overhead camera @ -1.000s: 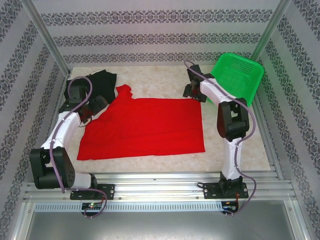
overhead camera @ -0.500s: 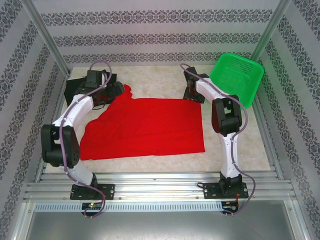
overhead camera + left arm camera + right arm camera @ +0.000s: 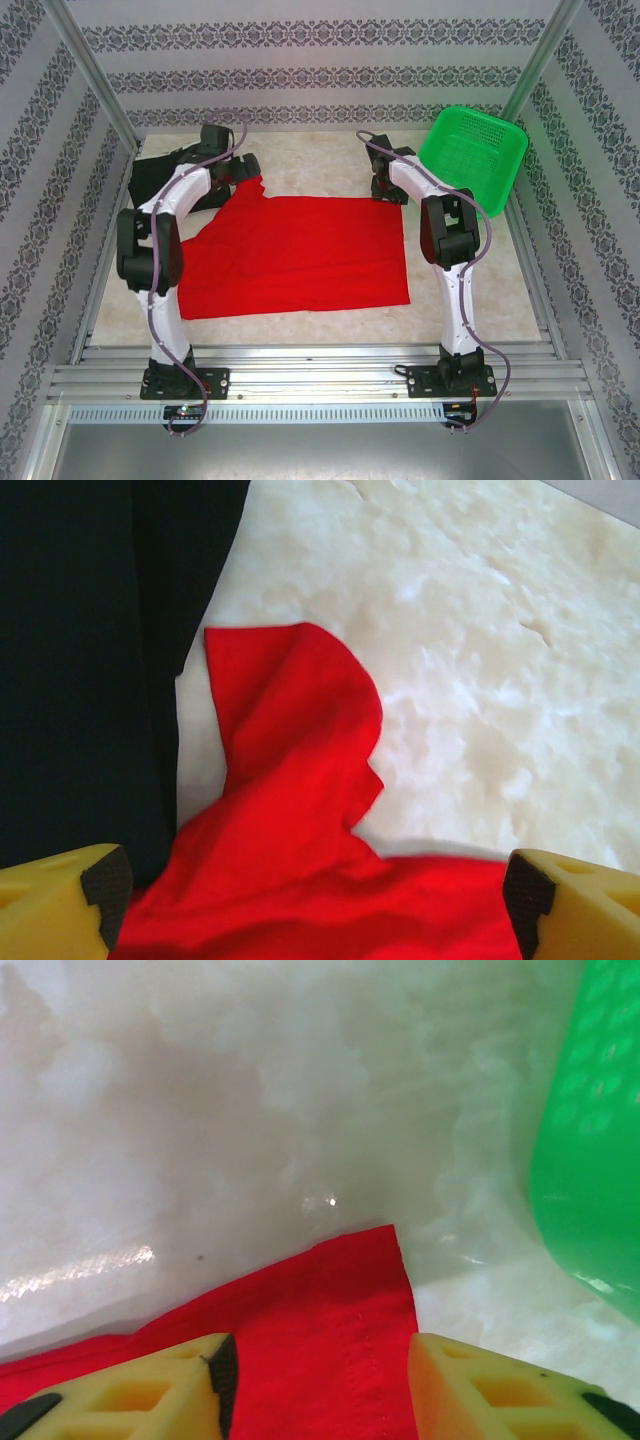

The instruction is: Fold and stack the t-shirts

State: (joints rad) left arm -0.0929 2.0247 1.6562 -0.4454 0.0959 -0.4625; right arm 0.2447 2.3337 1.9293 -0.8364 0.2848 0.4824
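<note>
Swung forward within the last second, the left gripper (image 3: 315, 890) hangs wide apart over the red shirt (image 3: 300, 250) spread on the tabletop (image 3: 310, 160), the right gripper (image 3: 320, 1360) straddles its far corner, jaws apart; with the black shirt (image 3: 160, 175) folded flat alongside, folding looks well under way.

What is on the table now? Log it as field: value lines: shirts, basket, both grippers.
red t-shirt: spread flat on the table, folded in half lengthwise, no print showing
black t-shirt: folded flat at the far left, beside the red sleeve
green basket: far right corner, apart from both shirts
left gripper: open, jaws wide over the red sleeve
right gripper: open, jaws either side of the red t-shirt's far right corner
stack: not yet made
</note>
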